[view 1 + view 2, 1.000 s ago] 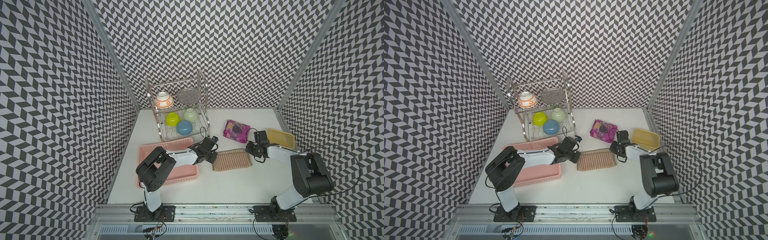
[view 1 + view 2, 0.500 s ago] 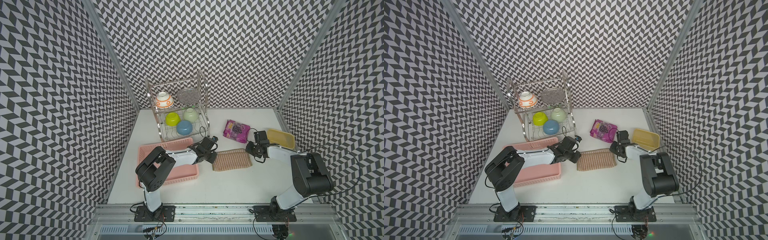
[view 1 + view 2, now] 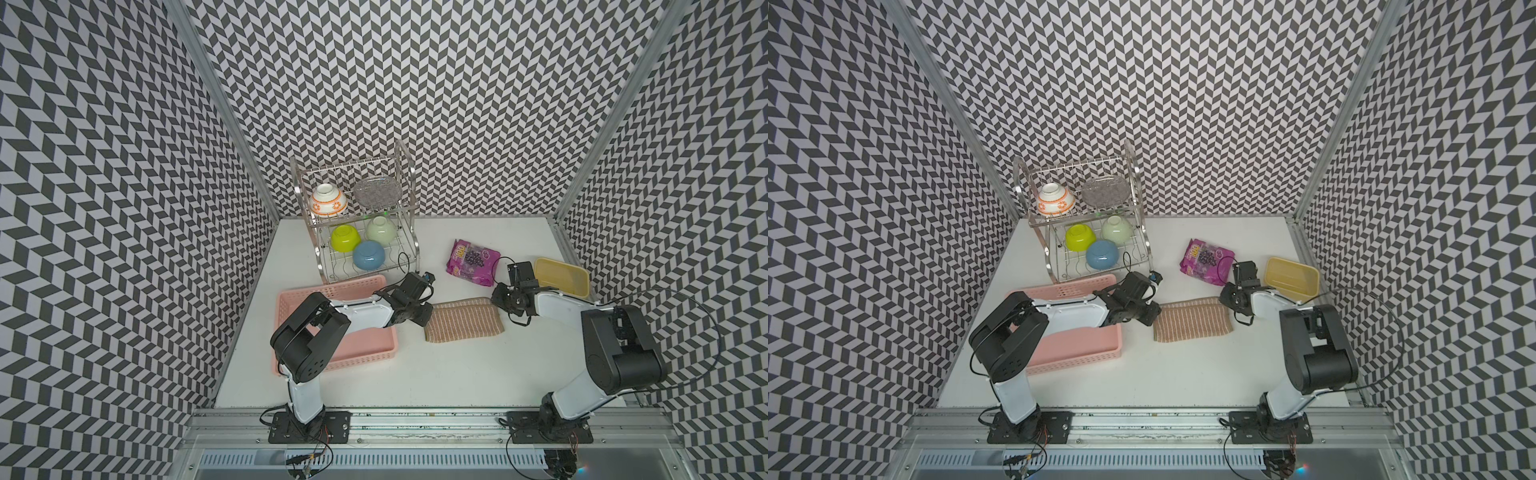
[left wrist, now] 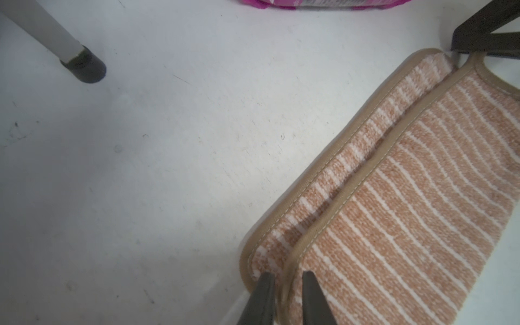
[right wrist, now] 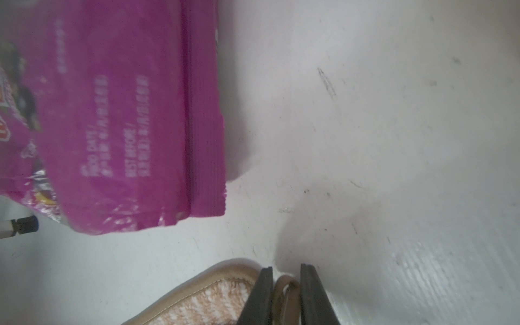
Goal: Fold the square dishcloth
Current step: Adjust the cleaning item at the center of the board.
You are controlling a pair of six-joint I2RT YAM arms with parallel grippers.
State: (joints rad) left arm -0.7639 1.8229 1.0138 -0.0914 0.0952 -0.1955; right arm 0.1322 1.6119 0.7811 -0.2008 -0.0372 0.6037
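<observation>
so the square dishcloth (image 3: 463, 320) is lying flat on the white table (image 3: 415, 374) as a doubled-over rectangle, sitting between the two arms, near the pink basket (image 3: 353, 361) and the purple snack bag (image 3: 473, 262) but touching neither; in the left wrist view the top layer is stopping a bit short of the bottom one, so a strip of the under layer is peeking out past the edging (image 4: 346, 194) — the halves aren't lining up perfectly; the left gripper (image 4: 287, 277) is sitting at a corner of one end with its fingers parted only a little and the top layer's hem running between them, and honestly I'm not managing to tell whether they're pinching it or just straddling it; the right gripper (image 5: 286, 268) is doing much the same at the opposite end, fingers standing either side of the little corner loop (image 5: 284, 292), which is looking round rather than squashed, so again I can't tell if it's clamped; handling-wise I'm judging this as light, floppy terry — nothing fragile, not slippery, the nap probably giving the pads plenty of bite, but it's going to be sagging the second it's lifted, and a pinch may be catching one layer or both; I'm thinking the stitched hem at the corners is the place to be grabbing, being the firmest bit, with two corners taken together so the cloth is travelling flat; grabbing the loop alone is looking risky to me, since the rest would just be dangling and twisting.
</observation>
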